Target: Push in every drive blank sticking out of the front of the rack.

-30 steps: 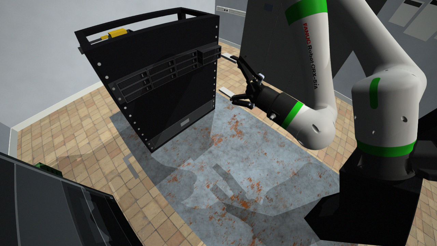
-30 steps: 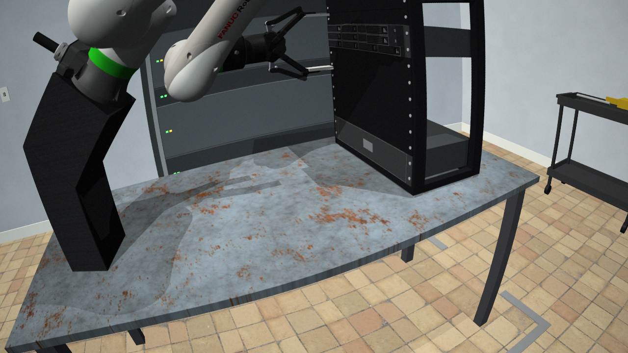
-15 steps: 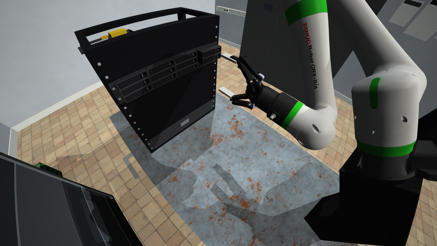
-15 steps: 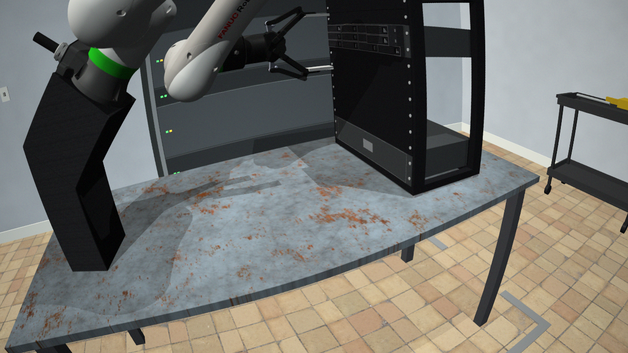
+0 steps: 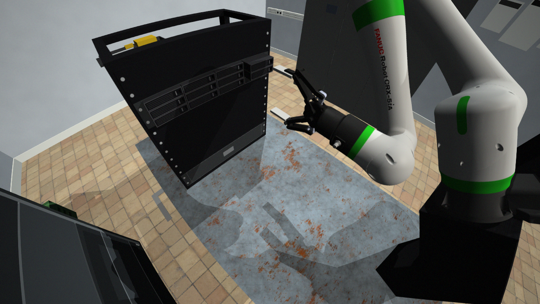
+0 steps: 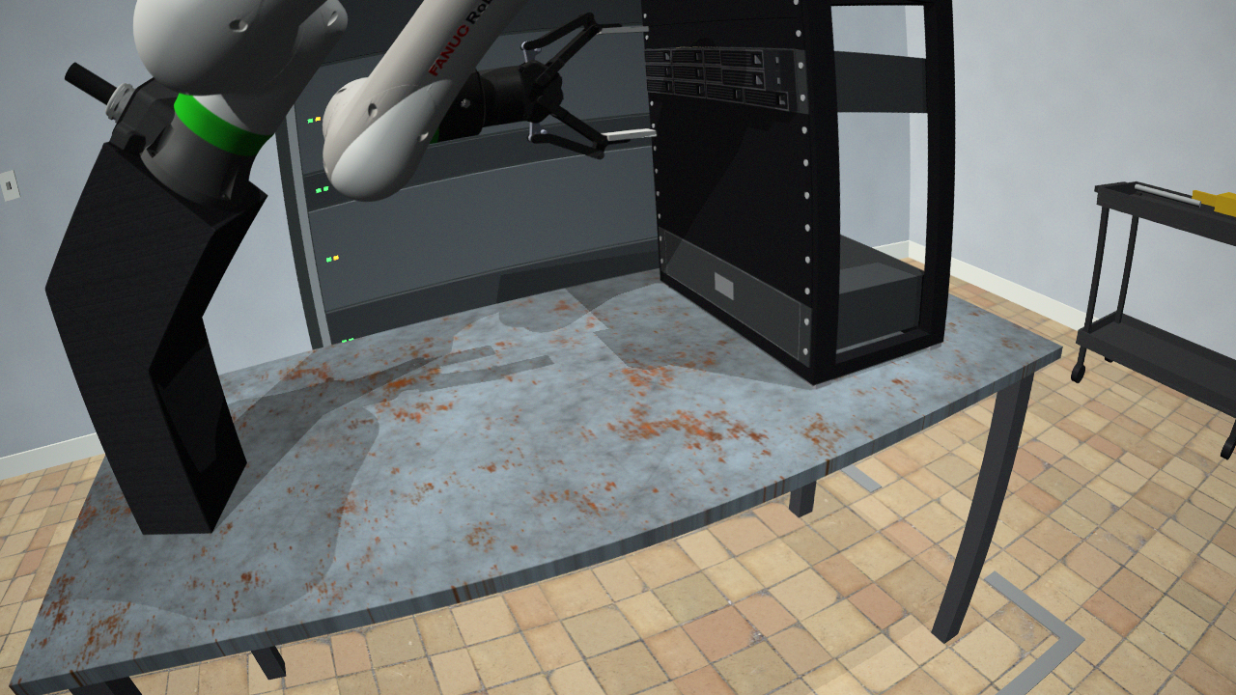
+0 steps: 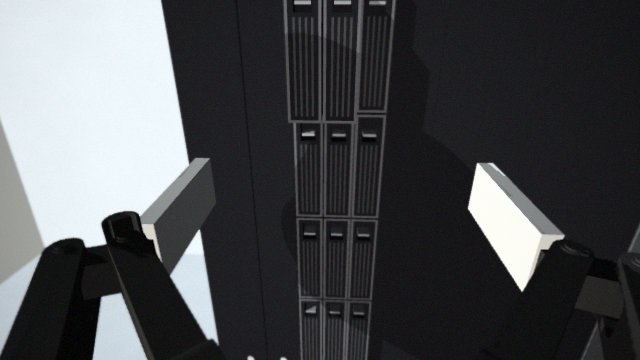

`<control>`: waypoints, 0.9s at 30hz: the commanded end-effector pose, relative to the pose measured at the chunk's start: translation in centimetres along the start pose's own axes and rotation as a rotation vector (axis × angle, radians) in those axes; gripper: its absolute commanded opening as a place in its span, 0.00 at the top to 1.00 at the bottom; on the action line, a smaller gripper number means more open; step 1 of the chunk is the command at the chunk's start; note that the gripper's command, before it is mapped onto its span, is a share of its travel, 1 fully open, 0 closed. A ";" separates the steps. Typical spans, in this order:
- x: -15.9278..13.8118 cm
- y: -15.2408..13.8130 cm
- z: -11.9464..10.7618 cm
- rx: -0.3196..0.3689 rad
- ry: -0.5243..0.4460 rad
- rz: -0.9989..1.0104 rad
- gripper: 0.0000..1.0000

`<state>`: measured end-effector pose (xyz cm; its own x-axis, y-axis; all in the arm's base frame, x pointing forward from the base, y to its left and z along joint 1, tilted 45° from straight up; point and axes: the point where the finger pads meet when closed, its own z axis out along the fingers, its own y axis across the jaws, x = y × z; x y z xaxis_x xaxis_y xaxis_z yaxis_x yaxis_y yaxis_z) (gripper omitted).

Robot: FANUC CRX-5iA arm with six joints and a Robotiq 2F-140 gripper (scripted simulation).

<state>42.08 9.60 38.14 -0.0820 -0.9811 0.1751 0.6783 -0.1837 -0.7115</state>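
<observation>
Top view has my black two-finger jaws (image 5: 287,93) spread fully and grasping nothing, hanging just off the front corner of the tall black open-frame rack (image 5: 181,56). I judge they are spread so a pale pad can press the dark vented drive blanks (image 5: 259,66) that stick out at the near end of the bay row. That unfastened rack stands on a rust-flecked grey metal table (image 6: 519,449) over tan floor tiles, with a black wheeled cart (image 6: 1132,197) by the wall.
</observation>
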 end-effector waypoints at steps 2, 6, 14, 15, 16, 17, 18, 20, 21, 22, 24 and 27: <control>0.0 0.0 0.0 0.001 0.000 0.000 0.00; 0.0 0.0 0.0 0.001 0.000 0.000 0.00; 0.0 0.0 0.0 0.001 0.000 0.000 0.00; 0.0 0.0 0.0 0.001 0.000 0.000 0.00; 0.0 0.0 0.0 0.001 0.000 0.000 0.00; 0.0 0.0 -0.1 0.001 0.000 0.000 0.00; -0.1 0.1 -0.3 0.001 0.000 0.000 0.00; -0.2 0.2 -0.8 0.001 0.000 0.000 0.00; -0.3 0.3 -1.1 0.001 0.000 0.000 0.00; -0.4 0.5 -1.5 0.001 0.000 0.000 0.00; -0.6 0.8 -2.4 0.001 0.000 0.000 0.00; -1.0 1.3 -3.7 0.001 0.000 0.000 0.00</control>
<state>41.24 9.83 36.41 -0.0803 -0.9813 0.1750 0.6720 -0.1830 -0.7176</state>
